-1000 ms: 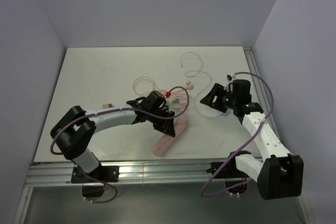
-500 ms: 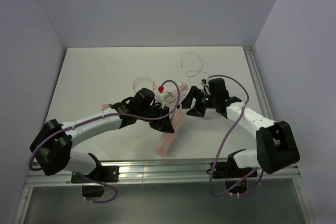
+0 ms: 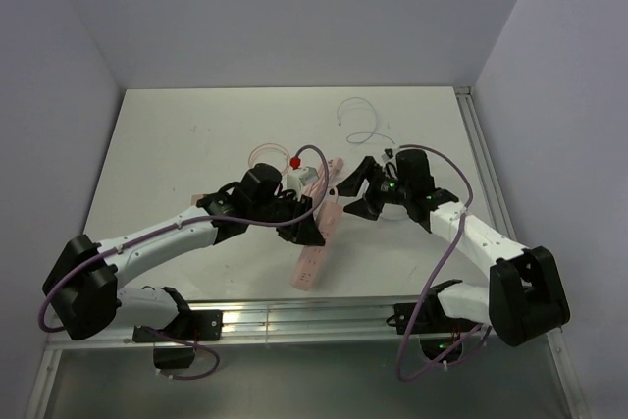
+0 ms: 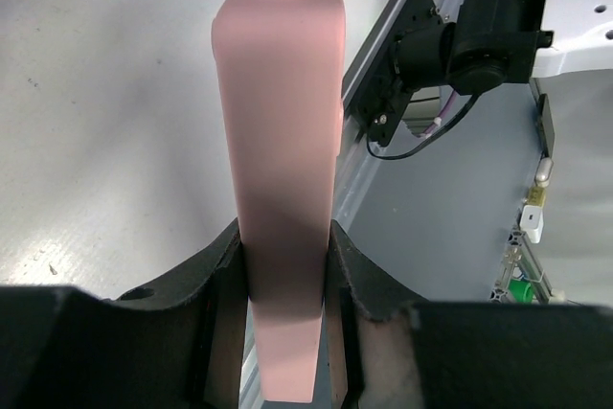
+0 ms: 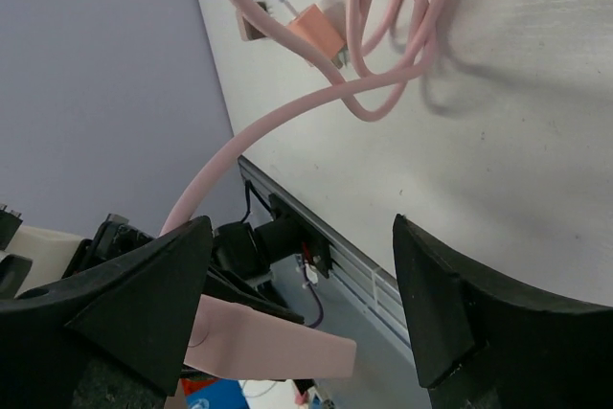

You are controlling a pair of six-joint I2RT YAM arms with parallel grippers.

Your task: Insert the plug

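While left pincer (image 4: 287, 265) pinches the pink power strip (image 4: 278, 141) steady, spread right pincer (image 5: 302, 275) should grip the strip's cable end squarely.

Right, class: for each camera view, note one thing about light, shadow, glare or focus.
Top external view: even light, glare on the metal rail at the table's near edge. Left wrist view: the pink power strip is fairly sharp, the left claw gripping it dark and blurred. Right wrist view: the pink cable throws a soft shadow on the table.
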